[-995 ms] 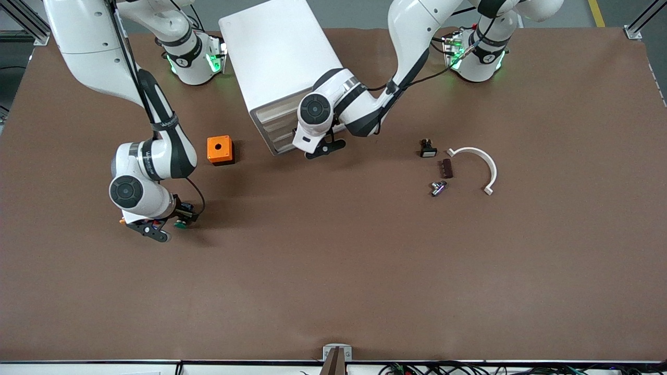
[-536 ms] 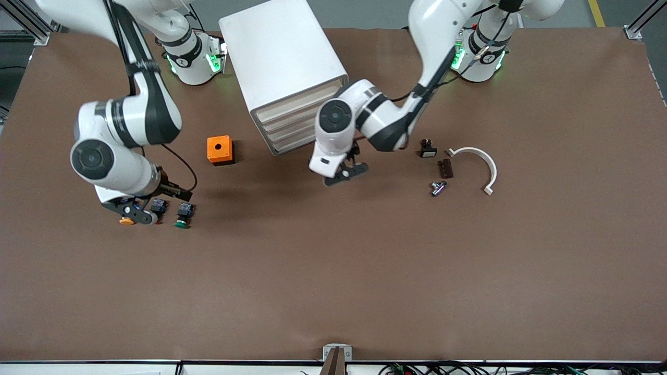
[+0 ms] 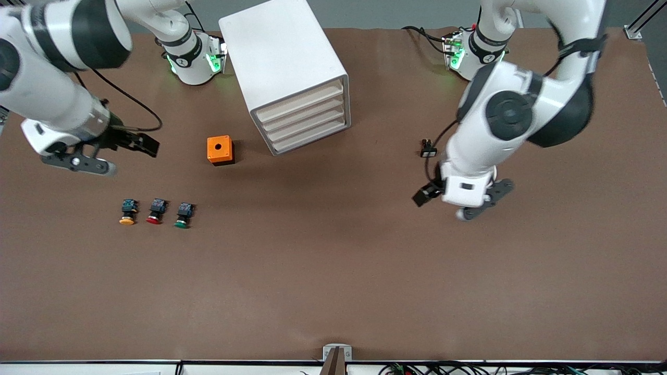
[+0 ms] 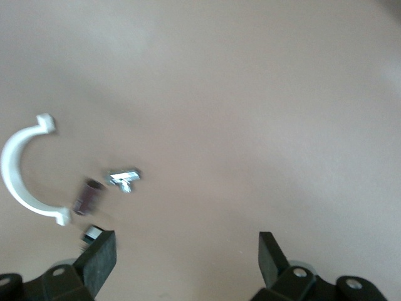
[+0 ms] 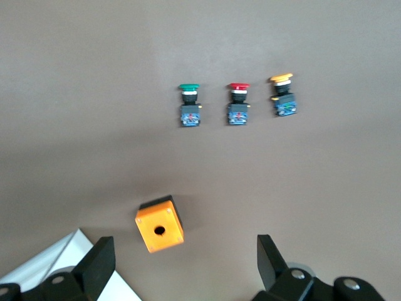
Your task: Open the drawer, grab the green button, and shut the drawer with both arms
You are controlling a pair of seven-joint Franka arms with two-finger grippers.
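You see the green-capped button [image 3: 182, 215] lying on matte brown table [image 3: 333, 271], about seven o'clock of the boxy white cabinet [image 3: 284, 67], drawer [image 3: 307, 119] flush shut, left gripper [image 4: 187, 254] spread wide, empty, right gripper [image 5: 182, 258] likewise.

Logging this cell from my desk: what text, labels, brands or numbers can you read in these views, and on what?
Nothing readable.
Round marks on the arm bases: too small to read.
Cabinet, orange box, green button, red button, yellow button: no print shows.
Left gripper and right gripper, both open: unmarked fingers.
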